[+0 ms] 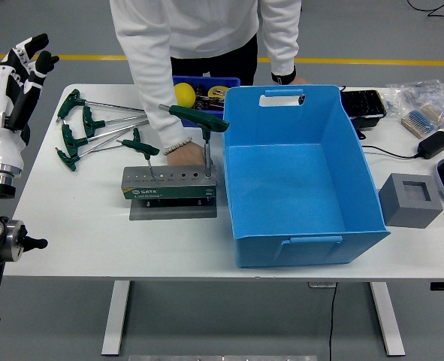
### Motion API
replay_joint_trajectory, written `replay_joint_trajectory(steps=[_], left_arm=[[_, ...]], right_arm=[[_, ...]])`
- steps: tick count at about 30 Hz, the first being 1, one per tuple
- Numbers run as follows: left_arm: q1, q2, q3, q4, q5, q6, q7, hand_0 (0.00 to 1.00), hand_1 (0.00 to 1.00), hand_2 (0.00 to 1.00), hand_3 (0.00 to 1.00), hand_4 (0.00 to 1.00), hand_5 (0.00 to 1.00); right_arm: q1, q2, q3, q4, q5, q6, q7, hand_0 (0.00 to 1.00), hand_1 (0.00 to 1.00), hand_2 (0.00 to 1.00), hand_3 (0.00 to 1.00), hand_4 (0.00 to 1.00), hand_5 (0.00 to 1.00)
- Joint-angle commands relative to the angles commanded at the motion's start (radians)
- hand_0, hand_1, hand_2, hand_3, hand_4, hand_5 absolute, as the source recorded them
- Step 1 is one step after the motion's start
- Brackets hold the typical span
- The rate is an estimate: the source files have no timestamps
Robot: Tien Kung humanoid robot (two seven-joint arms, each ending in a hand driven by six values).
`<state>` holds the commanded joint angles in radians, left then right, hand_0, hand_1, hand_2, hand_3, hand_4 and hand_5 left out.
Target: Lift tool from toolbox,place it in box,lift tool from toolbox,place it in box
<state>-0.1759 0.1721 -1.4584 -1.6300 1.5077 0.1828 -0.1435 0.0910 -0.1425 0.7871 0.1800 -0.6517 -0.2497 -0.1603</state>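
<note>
A grey tool stand (170,183) sits on the table left of the big blue box (297,173). Two green T-handle wrenches stand in it: a large one (200,119) at its right end and a small one (140,147) at its left. Several more green T-handle wrenches (86,129) lie loose at the back left. My left hand (17,75) is raised at the far left edge, fingers spread, holding nothing. A person leans over the far side; one hand (182,153) rests behind the stand by the large wrench, the other (291,77) is at the blue box's back rim.
A small blue bin (206,89) with a yellow ball (182,94) stands behind the stand. A grey cube (409,199), a black adapter (434,143), a black tray (362,105) and bagged parts (421,101) sit at the right.
</note>
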Motion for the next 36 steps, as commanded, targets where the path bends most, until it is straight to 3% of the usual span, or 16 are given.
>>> replay_joint_trajectory(steps=[4, 6, 10, 13, 18, 22, 23, 28, 29, 35, 36], left_arm=[[-0.082, 0.048, 0.119, 0.009, 0.169, -0.057, 0.022, 0.939, 0.916, 0.996, 0.998, 0.998, 0.733], [-0.131, 0.066, 0.185, 0.021, 0.254, -0.095, 0.05, 0.985, 0.959, 0.998, 0.998, 0.998, 0.694], [-0.21, 0.071, 0.291, 0.065, 0.422, -0.146, 0.086, 0.985, 0.959, 0.998, 0.998, 0.998, 0.694], [-0.254, 0.065, 0.345, 0.107, 0.546, -0.149, 0.096, 0.996, 0.969, 0.998, 0.996, 0.998, 0.687], [-0.356, 0.042, 0.438, 0.226, 0.76, -0.09, 0.087, 0.998, 0.998, 0.998, 0.996, 0.998, 0.671], [-0.42, 0.023, 0.499, 0.323, 0.761, -0.081, 0.092, 0.998, 0.998, 0.998, 0.996, 0.998, 0.671], [-0.428, 0.021, 0.506, 0.341, 0.761, -0.081, 0.092, 0.965, 0.863, 0.868, 0.875, 0.998, 0.659], [-0.469, 0.007, 0.553, 0.43, 0.761, -0.025, 0.074, 0.965, 0.863, 0.868, 0.875, 0.998, 0.659], [-0.475, 0.003, 0.56, 0.443, 0.761, -0.012, 0.072, 0.865, 0.719, 0.74, 0.791, 0.998, 0.655], [-0.507, -0.023, 0.586, 0.532, 0.761, -0.001, 0.076, 0.865, 0.719, 0.74, 0.791, 0.998, 0.655], [-0.508, -0.03, 0.583, 0.558, 0.761, 0.007, 0.074, 0.71, 0.591, 0.624, 0.712, 0.998, 0.652]], right_arm=[[0.0, -0.001, 0.005, 0.0, -0.007, 0.001, -0.002, 0.684, 0.639, 0.724, 0.621, 0.84, 0.769], [0.001, -0.002, 0.011, 0.0, -0.016, 0.002, -0.004, 0.684, 0.639, 0.724, 0.621, 0.84, 0.768], [0.002, -0.003, 0.013, 0.0, -0.016, 0.001, -0.004, 0.684, 0.639, 0.724, 0.621, 0.84, 0.768], [0.002, -0.003, 0.011, 0.0, -0.012, 0.0, -0.004, 0.683, 0.639, 0.724, 0.621, 0.84, 0.769], [0.004, -0.005, 0.016, 0.0, -0.024, 0.002, -0.007, 0.683, 0.639, 0.724, 0.62, 0.84, 0.769], [0.004, -0.005, 0.02, 0.0, -0.031, 0.003, -0.009, 0.683, 0.639, 0.724, 0.62, 0.84, 0.769], [0.004, -0.005, 0.02, 0.0, -0.032, 0.003, -0.009, 0.683, 0.639, 0.724, 0.621, 0.841, 0.769], [0.003, -0.005, 0.023, 0.0, -0.033, 0.003, -0.009, 0.683, 0.639, 0.724, 0.621, 0.841, 0.769], [0.003, -0.005, 0.023, 0.0, -0.034, 0.003, -0.01, 0.683, 0.639, 0.724, 0.621, 0.841, 0.769], [0.004, -0.006, 0.035, 0.0, -0.057, 0.006, -0.013, 0.683, 0.639, 0.724, 0.621, 0.841, 0.769], [0.005, -0.007, 0.04, 0.0, -0.066, 0.007, -0.015, 0.682, 0.639, 0.724, 0.622, 0.842, 0.768]])
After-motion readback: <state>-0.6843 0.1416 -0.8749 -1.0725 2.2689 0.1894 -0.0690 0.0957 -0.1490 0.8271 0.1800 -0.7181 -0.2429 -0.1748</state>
